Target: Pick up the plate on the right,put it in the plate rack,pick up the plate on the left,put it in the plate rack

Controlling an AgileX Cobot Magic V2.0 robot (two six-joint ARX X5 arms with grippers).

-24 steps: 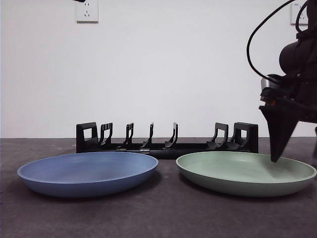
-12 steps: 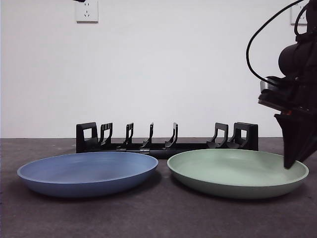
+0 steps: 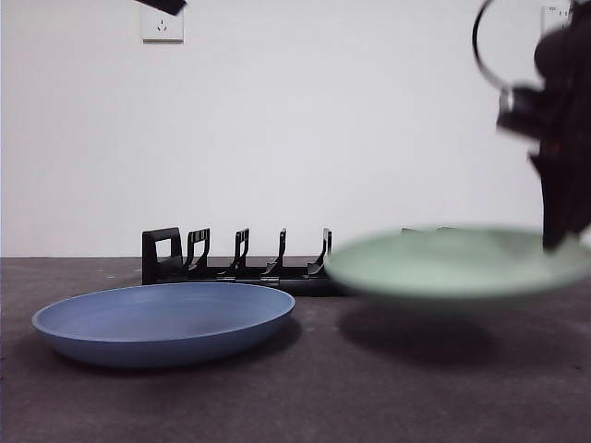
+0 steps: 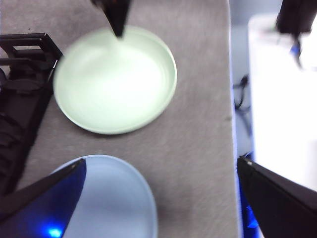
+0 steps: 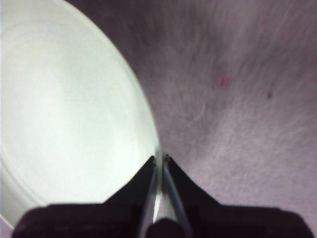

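green plate (image 3: 452,263) now off desk (image 3: 277,397), was resting 0.5 s ago | right end effector (image 5: 159,161) pinching its rim | left end effector (image 4: 158,171) spread, waiting | blue plate (image 3: 164,321) unmoved | next: rack (image 3: 235,258)

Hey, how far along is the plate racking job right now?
Nothing is racked yet: the plate rack shows only bare prongs. In hand, the right gripper is shut on the green plate's rim and holds it off the table. Left to do: slot it in, then rack the blue plate, which lies flat on the table. The left gripper is open.
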